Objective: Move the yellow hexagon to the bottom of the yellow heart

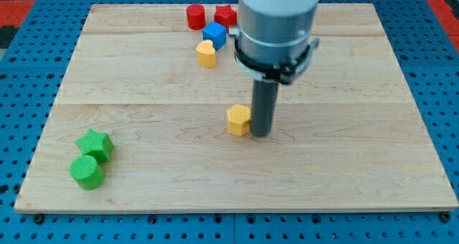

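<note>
The yellow hexagon (239, 119) lies near the middle of the wooden board. My tip (261, 133) stands right against its right side, touching or nearly touching it. The yellow heart (206, 54) lies higher up, towards the view's top and a little left of the hexagon, well apart from it. The arm's grey body (276, 25) hangs over the board above the tip and hides part of the top edge.
A blue cube (214, 34) sits just above and right of the heart. A red cylinder (195, 16) and a red star (226, 16) lie at the top edge. A green star (95, 144) and green cylinder (87, 171) lie at the bottom left.
</note>
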You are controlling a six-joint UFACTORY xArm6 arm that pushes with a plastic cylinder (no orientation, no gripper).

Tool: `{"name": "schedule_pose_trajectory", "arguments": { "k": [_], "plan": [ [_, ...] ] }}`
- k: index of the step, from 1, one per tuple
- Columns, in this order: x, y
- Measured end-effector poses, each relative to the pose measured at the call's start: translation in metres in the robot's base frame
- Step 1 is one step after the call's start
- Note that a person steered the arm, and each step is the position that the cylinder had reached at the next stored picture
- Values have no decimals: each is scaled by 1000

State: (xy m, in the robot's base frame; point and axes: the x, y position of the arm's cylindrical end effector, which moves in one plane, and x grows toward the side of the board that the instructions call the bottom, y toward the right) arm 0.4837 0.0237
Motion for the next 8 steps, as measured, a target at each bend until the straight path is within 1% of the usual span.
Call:
{"name": "schedule_pose_trajectory", "arguments": {
  "k": [1, 2, 3, 4, 5, 6, 7, 8],
  "plan": [
    [-38, -68],
    [3, -71],
    [-10, -110],
    [-52, -102],
    [-80, -85],
    [-66, -131],
    [-71, -184],
    [-84, -155]
  ]
}}
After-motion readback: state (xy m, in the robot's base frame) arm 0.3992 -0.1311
